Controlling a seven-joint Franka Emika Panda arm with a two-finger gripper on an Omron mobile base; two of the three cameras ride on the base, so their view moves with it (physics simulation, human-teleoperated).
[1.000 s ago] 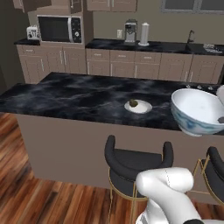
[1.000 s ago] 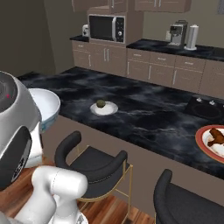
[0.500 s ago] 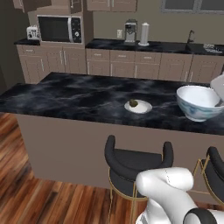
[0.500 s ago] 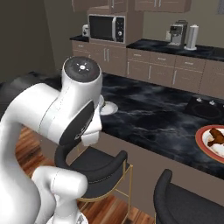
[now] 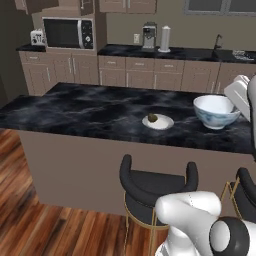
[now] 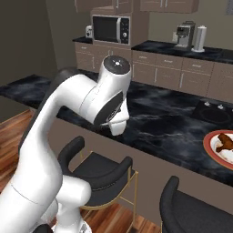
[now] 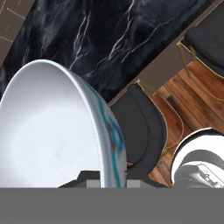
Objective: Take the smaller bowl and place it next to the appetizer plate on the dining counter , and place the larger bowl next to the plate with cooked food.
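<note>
My gripper (image 7: 107, 180) is shut on the rim of the smaller bowl (image 7: 52, 131), white with a blue pattern outside. In the left base view this smaller bowl (image 5: 216, 111) sits level, well above the dining counter (image 5: 90, 107), with my gripper (image 5: 234, 102) at its right side. The appetizer plate (image 5: 158, 121) with its dark morsel lies a short way to the bowl's left. The plate with cooked food (image 6: 223, 145) rests at the counter's right end. The larger bowl is out of view.
Black bar stools (image 5: 155, 182) (image 6: 98, 168) stand against the counter's near side; one stool (image 7: 144, 127) lies below the bowl. My arm (image 6: 98, 98) blocks the counter's middle in the right base view. A microwave (image 5: 67, 33) and coffee machine (image 5: 148, 36) stand on the back counter.
The bowl has travelled away from the camera and leftward, out over the counter toward the appetizer plate. The arm has stretched forward, and its upper links now cross the right base view.
</note>
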